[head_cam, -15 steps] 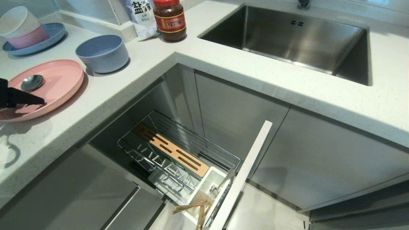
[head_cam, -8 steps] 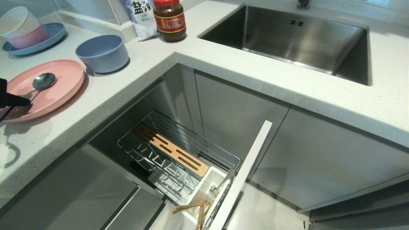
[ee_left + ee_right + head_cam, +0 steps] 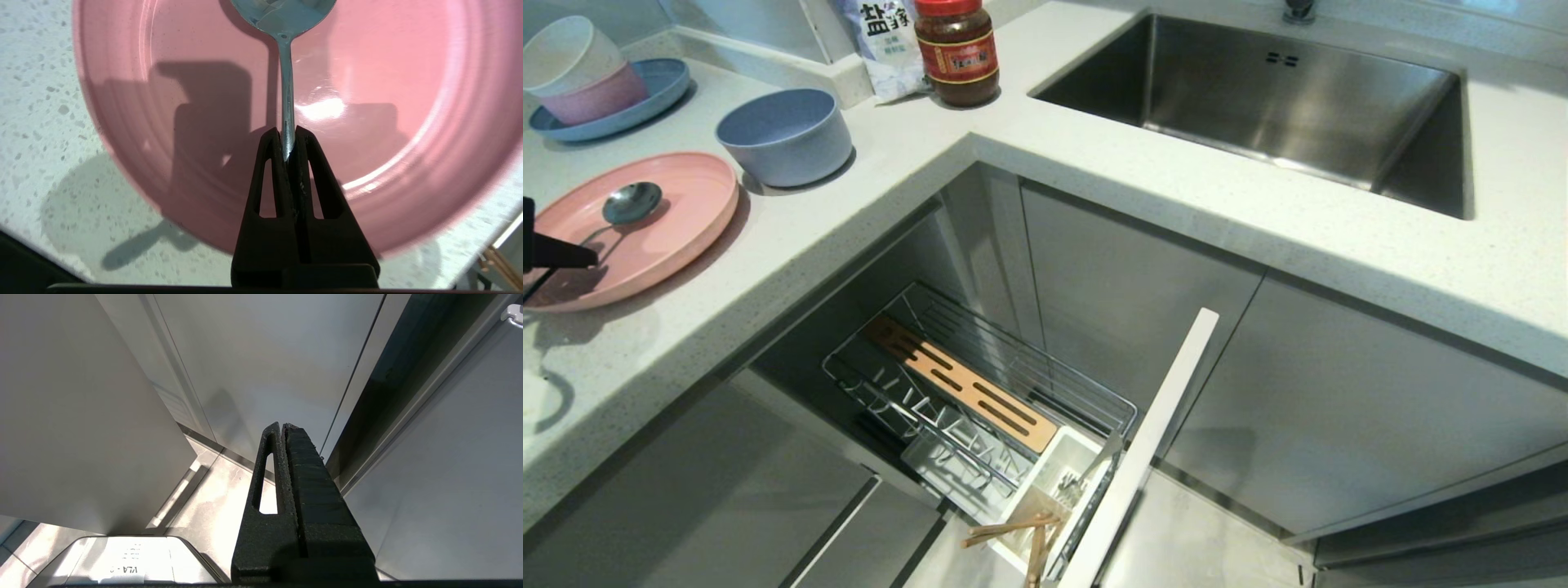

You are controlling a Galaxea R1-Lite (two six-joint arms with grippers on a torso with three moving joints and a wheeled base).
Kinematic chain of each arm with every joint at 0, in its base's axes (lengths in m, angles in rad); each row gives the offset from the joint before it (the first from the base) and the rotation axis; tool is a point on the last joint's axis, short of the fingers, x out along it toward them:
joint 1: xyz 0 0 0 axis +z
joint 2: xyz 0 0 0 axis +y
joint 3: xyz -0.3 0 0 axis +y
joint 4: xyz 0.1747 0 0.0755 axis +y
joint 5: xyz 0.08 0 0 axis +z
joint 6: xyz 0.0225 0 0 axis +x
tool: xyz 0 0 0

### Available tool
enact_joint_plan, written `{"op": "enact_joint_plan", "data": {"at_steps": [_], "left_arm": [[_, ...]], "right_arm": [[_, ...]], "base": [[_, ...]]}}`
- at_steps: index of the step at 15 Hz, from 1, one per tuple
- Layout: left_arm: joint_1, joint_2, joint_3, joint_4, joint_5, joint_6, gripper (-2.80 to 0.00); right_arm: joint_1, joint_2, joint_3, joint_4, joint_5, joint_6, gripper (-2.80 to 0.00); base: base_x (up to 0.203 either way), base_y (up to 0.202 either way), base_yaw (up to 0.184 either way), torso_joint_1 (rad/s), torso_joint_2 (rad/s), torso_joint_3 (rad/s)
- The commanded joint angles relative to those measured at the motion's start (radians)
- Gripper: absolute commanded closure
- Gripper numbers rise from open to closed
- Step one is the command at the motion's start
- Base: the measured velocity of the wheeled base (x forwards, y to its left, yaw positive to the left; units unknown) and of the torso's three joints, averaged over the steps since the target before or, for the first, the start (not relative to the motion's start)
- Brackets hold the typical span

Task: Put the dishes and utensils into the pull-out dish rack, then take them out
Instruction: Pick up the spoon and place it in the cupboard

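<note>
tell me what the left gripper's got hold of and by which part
The left gripper is shut on the steel spoon, pinching the end of its handle, with the spoon's bowl out over the pink plate.

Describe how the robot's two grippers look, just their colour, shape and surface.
Both are matte black. The left gripper has two tapered, wedge-like fingers, each pierced by a long narrow slot, widening into a broad black base. The right gripper has the same tapered build; one finger shows a slot and its neighbour has a ribbed side. The plastic looks slightly grainy. No cables, labels or markings show on either.
</note>
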State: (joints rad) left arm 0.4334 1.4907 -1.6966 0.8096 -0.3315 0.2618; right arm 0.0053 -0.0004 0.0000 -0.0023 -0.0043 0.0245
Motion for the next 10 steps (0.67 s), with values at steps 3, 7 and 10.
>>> {"op": "enact_joint_plan", "data": {"at_steps": [3, 7, 10], "left_arm": [[-0.028, -0.095, 0.008, 0.005, -0.004, -0.066, 0.0], [-0.127, -0.217, 0.009, 0.001, -0.014, -0.246, 0.0], [-0.248, -0.276, 0.008, 0.004, -0.034, -0.383, 0.0]], "right_arm": [[0.001, -0.004, 0.002, -0.001, 0.0, 0.0, 0.0], [0.0, -0.004, 0.002, 0.0, 0.0, 0.0, 0.0], [-0.001, -0.004, 0.002, -0.001, 0.0, 0.0, 0.0]], "base": [[0.0, 0.0, 0.0, 0.0, 0.0, 0.0], [0.0, 0.0, 0.0, 0.0, 0.0, 0.0], [0.0, 0.0, 0.0, 0.0, 0.0, 0.0]]}}
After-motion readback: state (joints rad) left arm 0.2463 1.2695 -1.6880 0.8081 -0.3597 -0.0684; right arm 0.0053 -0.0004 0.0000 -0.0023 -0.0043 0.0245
